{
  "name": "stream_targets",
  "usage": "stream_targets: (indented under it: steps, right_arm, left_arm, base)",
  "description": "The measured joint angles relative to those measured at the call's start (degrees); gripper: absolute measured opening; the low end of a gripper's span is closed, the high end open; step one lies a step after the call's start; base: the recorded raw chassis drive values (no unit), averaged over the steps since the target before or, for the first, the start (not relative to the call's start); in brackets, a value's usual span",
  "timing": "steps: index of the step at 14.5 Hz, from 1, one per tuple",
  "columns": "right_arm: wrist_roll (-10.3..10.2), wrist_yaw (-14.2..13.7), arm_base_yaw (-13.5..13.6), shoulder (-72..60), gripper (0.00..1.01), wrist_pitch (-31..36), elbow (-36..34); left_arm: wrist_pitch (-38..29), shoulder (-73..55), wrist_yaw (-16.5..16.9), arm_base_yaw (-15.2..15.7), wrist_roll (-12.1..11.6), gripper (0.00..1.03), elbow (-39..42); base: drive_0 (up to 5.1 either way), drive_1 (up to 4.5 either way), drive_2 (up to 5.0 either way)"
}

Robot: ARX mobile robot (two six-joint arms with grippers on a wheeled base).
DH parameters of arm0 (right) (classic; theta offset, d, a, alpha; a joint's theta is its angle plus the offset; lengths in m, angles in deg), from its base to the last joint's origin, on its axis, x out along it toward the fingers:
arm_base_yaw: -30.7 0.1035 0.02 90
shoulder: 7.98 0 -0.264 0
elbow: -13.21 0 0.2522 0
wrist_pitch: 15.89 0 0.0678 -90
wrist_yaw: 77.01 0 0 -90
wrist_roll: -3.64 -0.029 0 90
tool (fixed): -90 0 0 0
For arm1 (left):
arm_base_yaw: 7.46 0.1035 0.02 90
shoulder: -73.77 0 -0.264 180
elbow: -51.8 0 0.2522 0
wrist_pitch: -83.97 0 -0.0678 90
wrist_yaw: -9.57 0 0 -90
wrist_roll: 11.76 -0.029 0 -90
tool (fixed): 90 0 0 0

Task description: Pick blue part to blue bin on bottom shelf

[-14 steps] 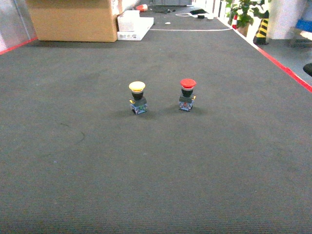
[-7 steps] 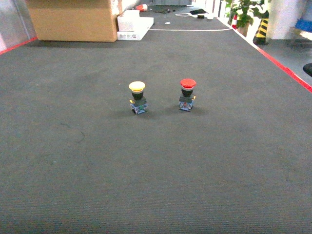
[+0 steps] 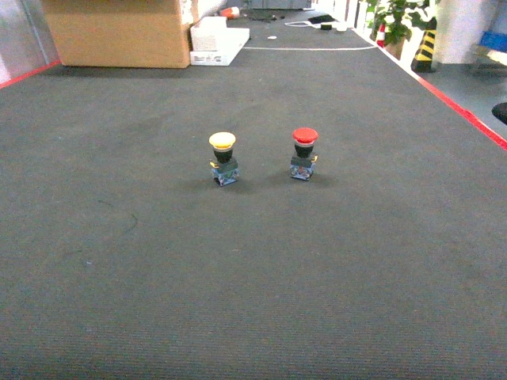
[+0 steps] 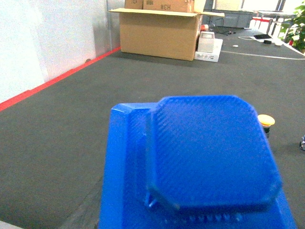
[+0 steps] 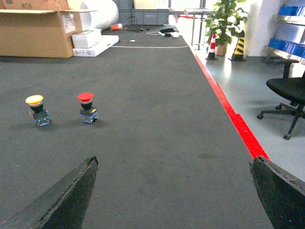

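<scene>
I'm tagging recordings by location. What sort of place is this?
Probably an industrial workshop or warehouse floor: dark floor matting edged with a red line, a large cardboard box, a striped safety cone, and an office chair to one side.

Not showing either arm in the head view, both staying outside that frame. Holding the right gripper (image 5: 174,164) wide open, low and aimed forward, roughly level with a slight downward slant. Showing only its two dark fingers (image 5: 71,195) in the right wrist view, one poking in at each bottom corner, well apart, tips tapering upward, gripping nothing between them. Not showing left fingers at all in the left wrist view: lower frame being filled by a blue part (image 4: 209,152) sitting right in front of the camera, hiding the jaws. Pointing the left wrist forward and slightly down.
</scene>
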Motion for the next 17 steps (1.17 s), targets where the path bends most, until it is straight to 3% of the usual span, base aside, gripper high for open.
stream_targets:
  steps: [7,10,17]
  right_arm:
    - [0.00,0.00,0.00,0.00,0.98,0.00,0.00]
    - [0.00,0.02,0.00,0.00,0.98,-0.04,0.00]
    - [0.00,0.02,0.00,0.00,0.98,-0.02,0.00]
  left_arm:
    - [0.00,0.00,0.00,0.00,0.00,0.43,0.00]
    - [0.04,-0.17,0.00,0.00,0.00,0.43,0.00]
    - [0.02,0.00,-0.15,0.09,0.00,0.43,-0.04]
  base:
    - [0.0,0.00,0.0]
    - [0.0,-4.06,4.0]
    - [-0.4,-0.44,-0.4]
